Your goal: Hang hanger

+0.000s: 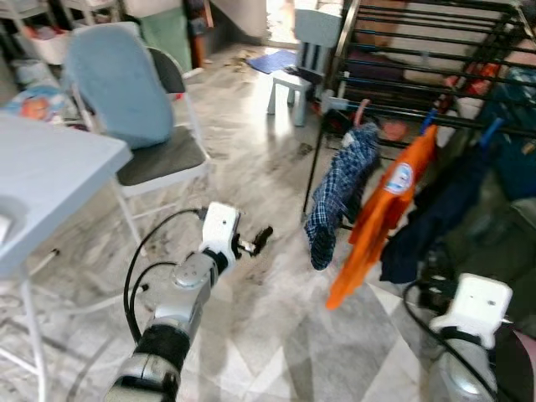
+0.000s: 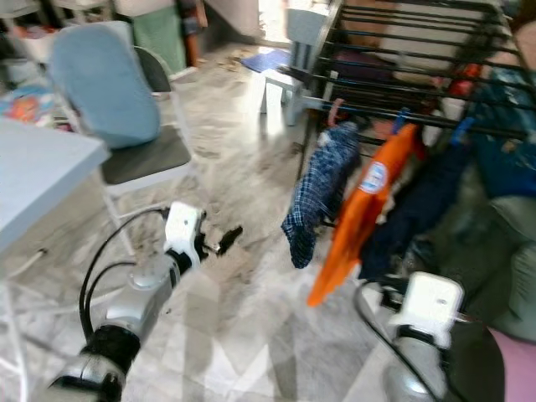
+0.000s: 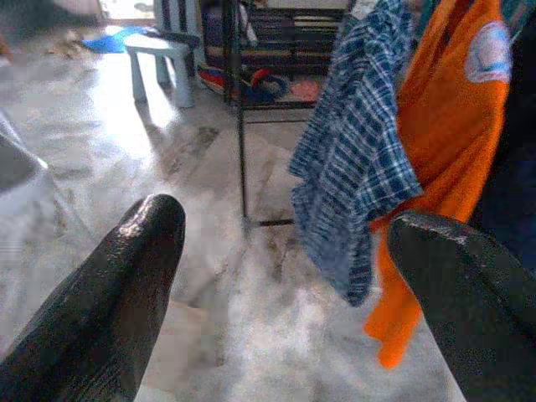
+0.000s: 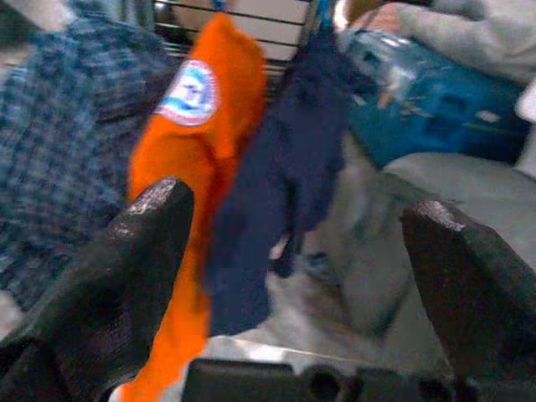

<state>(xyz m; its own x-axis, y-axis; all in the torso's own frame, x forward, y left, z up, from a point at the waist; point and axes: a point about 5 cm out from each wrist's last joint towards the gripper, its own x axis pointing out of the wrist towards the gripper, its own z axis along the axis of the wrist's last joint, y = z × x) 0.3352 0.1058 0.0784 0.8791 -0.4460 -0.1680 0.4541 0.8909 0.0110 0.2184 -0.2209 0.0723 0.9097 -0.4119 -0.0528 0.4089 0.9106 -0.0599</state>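
**Now before the drying rack, both grippers spread and empty**

Largest in sight is the black metal drying rack (image 1: 435, 50), standing on the pale marble floor (image 1: 251, 167) at the robot's right front. Clothes hang along its near rail: a blue checked shirt (image 1: 339, 193), an orange garment (image 1: 381, 213) just beside it, and a dark navy garment (image 1: 440, 205) next along. Pink and blue hanger hooks (image 1: 362, 109) catch over the rail above them. The orange garment bears a round white and blue badge (image 4: 188, 92); its lettering is too blurred to read.

To the left stand a white table (image 1: 50, 184) and a folding chair (image 1: 146, 142) with a light blue cover over its back. A small pale stool (image 1: 289, 88) sits farther off near the rack.

The left gripper (image 1: 258, 241) hovers low over the floor, short of the checked shirt, fingers (image 3: 109, 293) parted with nothing between them. The right gripper (image 4: 293, 276) is likewise spread wide and empty, facing the orange and navy garments.

The right wrist view adds a blue bundle (image 4: 427, 100) and grey cushions beside the rack; the left wrist view adds the rack's thin leg (image 3: 243, 151) on the floor.
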